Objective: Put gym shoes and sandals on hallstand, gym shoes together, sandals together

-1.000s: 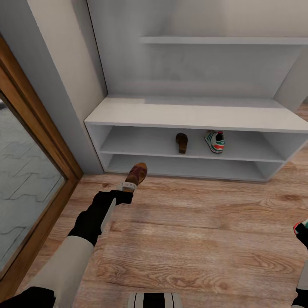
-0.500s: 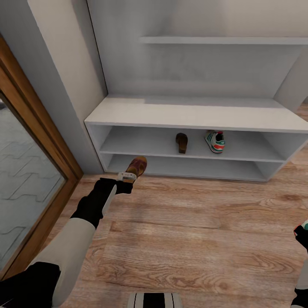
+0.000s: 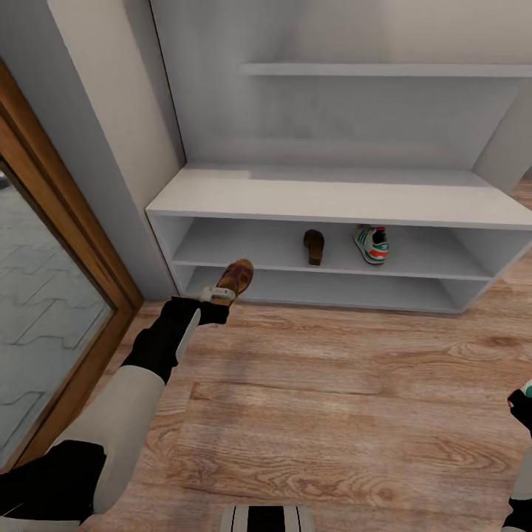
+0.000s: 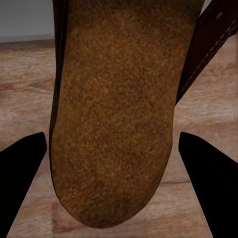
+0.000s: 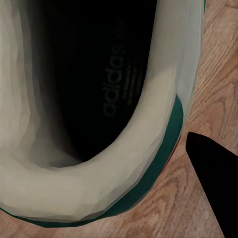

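My left arm reaches forward and low from seven o'clock in the head view, its black forearm angled toward the rack [image 3: 340, 199], and my left gripper [image 3: 219, 295] sits just in front of the bottom shelf near its left end. It holds a sandal [image 3: 236, 278] by the heel, toe pointing into the shelf opening at about one o'clock; in the wrist view the tan footbed [image 4: 116, 114] lies between my two dark fingers [image 4: 210, 171], which stand fairly wide apart on either side of it, and the brown strap shows at two o'clock. My right gripper [image 3: 522, 403] is at the frame's edge near four o'clock, low over the floor [image 3: 355, 399], with a sliver of a sneaker [image 5: 99, 114] in it; the wrist view looks straight down into that shoe's dark opening, white collar and green trim, one finger beside it, so I cannot tell how far the jaws are spread. I count two sandals and two sneakers: one sandal [image 3: 314, 247] and one sneaker [image 3: 372, 244] stand near each other on the upper shelf, heels out
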### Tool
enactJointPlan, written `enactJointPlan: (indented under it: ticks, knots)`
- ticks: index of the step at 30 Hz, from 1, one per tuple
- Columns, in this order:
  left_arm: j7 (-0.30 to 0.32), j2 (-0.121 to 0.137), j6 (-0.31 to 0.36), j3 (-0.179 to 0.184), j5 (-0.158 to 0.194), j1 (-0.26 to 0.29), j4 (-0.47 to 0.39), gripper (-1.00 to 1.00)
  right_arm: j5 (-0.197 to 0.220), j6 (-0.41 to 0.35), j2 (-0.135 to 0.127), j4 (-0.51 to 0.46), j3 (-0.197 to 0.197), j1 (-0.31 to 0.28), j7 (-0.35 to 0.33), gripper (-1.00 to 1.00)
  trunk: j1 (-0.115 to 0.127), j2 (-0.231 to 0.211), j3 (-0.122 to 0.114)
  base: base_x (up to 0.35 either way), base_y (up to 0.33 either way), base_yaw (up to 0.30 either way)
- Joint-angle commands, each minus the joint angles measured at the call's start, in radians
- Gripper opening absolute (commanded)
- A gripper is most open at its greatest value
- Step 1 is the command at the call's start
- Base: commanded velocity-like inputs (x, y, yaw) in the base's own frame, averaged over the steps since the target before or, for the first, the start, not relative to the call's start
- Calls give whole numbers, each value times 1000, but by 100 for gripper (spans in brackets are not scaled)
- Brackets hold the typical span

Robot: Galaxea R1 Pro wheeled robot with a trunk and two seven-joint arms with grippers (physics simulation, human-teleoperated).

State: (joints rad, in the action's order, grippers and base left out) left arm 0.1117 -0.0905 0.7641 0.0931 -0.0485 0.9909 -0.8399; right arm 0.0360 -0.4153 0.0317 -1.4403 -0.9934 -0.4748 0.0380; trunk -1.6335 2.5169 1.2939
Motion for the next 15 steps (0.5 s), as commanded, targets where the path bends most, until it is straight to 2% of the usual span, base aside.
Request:
enactJointPlan:
  ticks: [1, 10, 15]
  knots:
    - [6, 0, 4, 0, -6, 1, -3, -100, 4, -5, 0, -2, -1, -1, 3, -100, 0, 0, 1, 0, 0, 0]
    - [12, 0, 3, 0, -5, -8, -1, -100, 4, -5, 0, -2, -1, -1, 3, -100, 0, 0, 1, 0, 0, 0]
    - [7, 0, 5, 1, -5, 11, 1, -100, 4, -5, 0, -2, -1, -1, 3, -100, 0, 0, 1, 0, 0, 0]
